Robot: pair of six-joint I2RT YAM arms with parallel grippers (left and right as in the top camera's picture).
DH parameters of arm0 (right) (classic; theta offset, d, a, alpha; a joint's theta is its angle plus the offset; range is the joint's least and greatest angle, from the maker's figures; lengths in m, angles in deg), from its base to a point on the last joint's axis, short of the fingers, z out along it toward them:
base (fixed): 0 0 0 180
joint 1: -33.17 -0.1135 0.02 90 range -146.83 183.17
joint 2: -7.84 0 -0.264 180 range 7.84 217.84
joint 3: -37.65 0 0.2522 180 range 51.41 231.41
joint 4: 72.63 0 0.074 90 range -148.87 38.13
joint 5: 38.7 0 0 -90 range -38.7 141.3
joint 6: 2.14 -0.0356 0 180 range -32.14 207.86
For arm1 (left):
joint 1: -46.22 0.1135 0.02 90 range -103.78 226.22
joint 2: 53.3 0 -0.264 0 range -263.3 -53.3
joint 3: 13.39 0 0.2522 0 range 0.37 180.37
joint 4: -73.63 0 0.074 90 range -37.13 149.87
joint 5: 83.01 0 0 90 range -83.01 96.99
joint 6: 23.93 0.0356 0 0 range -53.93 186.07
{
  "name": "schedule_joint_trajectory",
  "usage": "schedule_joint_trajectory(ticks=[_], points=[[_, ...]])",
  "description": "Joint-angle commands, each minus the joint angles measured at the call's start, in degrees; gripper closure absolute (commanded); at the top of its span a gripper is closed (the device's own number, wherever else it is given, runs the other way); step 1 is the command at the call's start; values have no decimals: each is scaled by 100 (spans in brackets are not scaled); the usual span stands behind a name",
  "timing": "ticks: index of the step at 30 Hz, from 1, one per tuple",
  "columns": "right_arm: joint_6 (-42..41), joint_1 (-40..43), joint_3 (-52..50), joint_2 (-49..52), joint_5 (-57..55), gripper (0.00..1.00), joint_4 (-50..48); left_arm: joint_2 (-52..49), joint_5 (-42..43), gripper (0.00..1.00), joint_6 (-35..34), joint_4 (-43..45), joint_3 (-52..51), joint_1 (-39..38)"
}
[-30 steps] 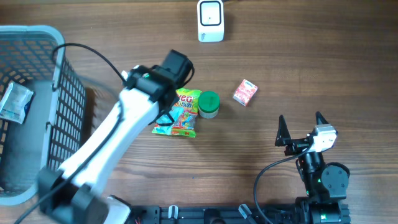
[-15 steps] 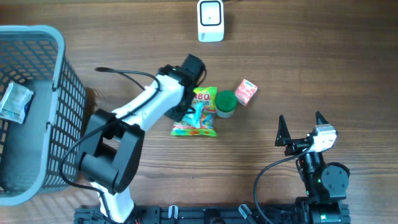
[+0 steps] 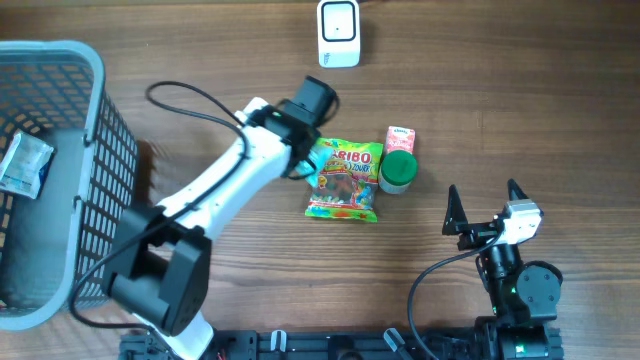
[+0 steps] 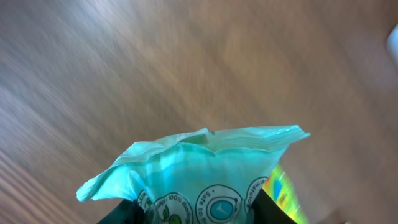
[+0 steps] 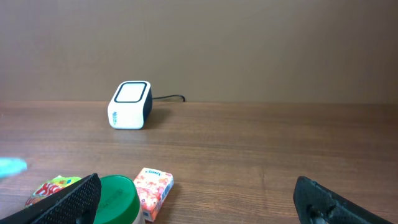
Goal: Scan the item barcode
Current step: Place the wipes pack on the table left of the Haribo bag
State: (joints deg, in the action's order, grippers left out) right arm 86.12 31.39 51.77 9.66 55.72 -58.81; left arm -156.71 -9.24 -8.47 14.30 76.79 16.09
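Observation:
The colourful gummy candy bag (image 3: 345, 180) lies flat on the wooden table, right of centre. My left gripper (image 3: 312, 158) is at the bag's left edge. In the left wrist view a separate teal packet fills the space between my two dark fingers (image 4: 121, 214), which stand apart on either side of it, so the left gripper (image 4: 199, 211) is open. The white barcode scanner (image 3: 339, 33) stands at the far edge of the table. My right gripper (image 3: 485, 205) rests open near the front right, with nothing between its fingers (image 5: 196, 193).
A green-lidded jar (image 3: 398, 172) touches the bag's right side, with a pink tissue pack (image 3: 400, 137) just behind it. A grey mesh basket (image 3: 90, 130) at the left holds a small packet (image 3: 22, 165). The scanner (image 5: 130, 104), jar (image 5: 115, 198) and pack (image 5: 154, 190) show in the right wrist view.
My left arm has swept right, taking the candy bag with it; the jar was pushed right too. The left jaws have parted. The right arm is still.

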Motion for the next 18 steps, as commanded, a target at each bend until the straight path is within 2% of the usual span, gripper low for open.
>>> schedule_joint_trajectory(ticks=[1, 3, 6, 7, 9, 10, 11, 14, 16, 18], points=[[-85, -2, -4, -11, -59, 0, -15, -162, -79, 67, 103, 48, 81, 247], [-83, -2, -4, -11, -59, 0, -15, -391, 236, 69, 103, 149, 79, 262], [-83, -2, -4, -11, -59, 0, -15, -557, 883, 80, 105, 160, 79, 210], [-83, -2, -4, -11, -59, 0, -15, -525, 970, 69, 105, 160, 92, 197], [-83, -2, -4, -11, -59, 0, -15, -319, 1001, 23, 278, -46, 214, 275], [-83, -2, -4, -11, -59, 0, -15, -173, 999, 14, 706, -192, 374, 350], [-85, -2, -4, -11, -59, 0, -15, -42, 994, 0, 1058, -319, 538, 417], [-83, -2, -4, -11, -59, 0, -15, 752, 365, 0, 2048, -1401, 1974, 809], [-83, -2, -4, -11, -59, 0, -15, 1174, 81, 0, 2844, -1550, 2785, 1156], [-83, -2, -4, -11, -59, 0, -15, 1668, -400, 0, 3084, -1556, 3226, 1825]])
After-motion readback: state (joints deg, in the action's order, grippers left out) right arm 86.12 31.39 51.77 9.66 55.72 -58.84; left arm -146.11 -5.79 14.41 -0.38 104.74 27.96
